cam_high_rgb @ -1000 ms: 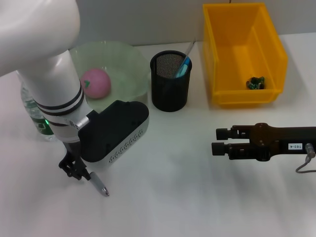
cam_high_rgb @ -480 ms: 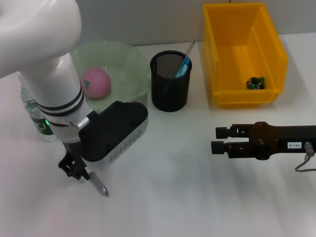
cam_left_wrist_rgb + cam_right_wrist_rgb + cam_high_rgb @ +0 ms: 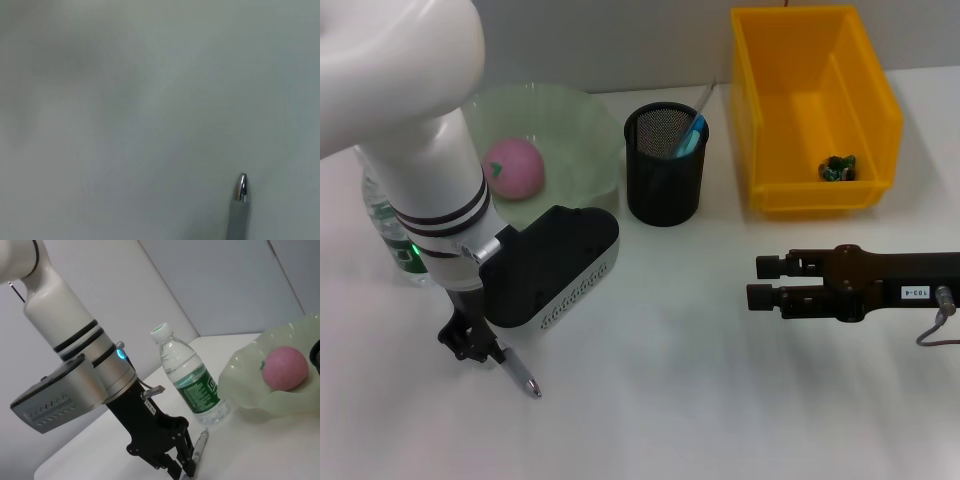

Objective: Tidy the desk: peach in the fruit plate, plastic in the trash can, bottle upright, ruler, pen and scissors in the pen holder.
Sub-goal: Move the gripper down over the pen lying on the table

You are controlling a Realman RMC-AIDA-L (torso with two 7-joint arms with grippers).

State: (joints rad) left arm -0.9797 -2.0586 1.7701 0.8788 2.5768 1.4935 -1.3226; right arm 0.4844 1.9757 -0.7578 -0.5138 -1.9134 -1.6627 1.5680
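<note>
Not yet gripping the pen at its back end, my left gripper hangs low over the near left of the desk, its fingers still part open at the barrel. The pen is slim and grey with a shiny metal tip; its long axis runs from my gripper toward the near right, tip leading, though I cannot tell whether it touches the desk surface. My left wrist camera shows that silver tip over bare white tabletop. Farther left the bottle stands upright, cap on. Behind my arm the peach sits in the fruit plate. Right of the plate is the pen holder, with the scissors poking out of it. Far right stands the trash can. My right gripper hovers over the right side of the desk, pointing left, jaws open, holding nothing.
</note>
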